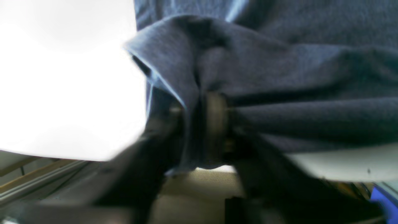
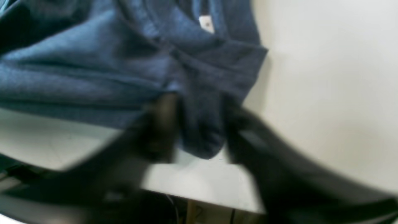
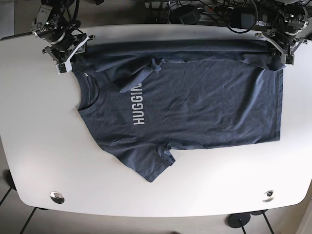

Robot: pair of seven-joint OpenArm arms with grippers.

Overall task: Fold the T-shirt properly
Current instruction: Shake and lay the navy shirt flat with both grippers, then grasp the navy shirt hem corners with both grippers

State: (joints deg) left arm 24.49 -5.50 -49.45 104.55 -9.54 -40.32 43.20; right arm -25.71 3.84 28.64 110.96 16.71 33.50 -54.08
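A dark blue T-shirt [image 3: 195, 107] with white "HUGGIN" lettering lies spread on the white table [image 3: 48, 161], collar to the left and hem to the right. Its far edge is gathered into a ridge stretched between the two grippers. My left gripper [image 3: 282, 59] is at the far right hem corner. In the left wrist view that gripper [image 1: 199, 124] is opening around bunched cloth [image 1: 279, 77]. My right gripper [image 3: 68, 62] is at the far left shoulder. In the right wrist view it [image 2: 199, 124] is opening around a fold of the shirt [image 2: 93, 71] near the collar label [image 2: 206, 24].
Cables and equipment [image 3: 209, 12] crowd the space behind the table's far edge. Two round metal fittings [image 3: 57, 196] [image 3: 267, 196] sit near the front corners. One sleeve [image 3: 153, 168] points toward the front edge.
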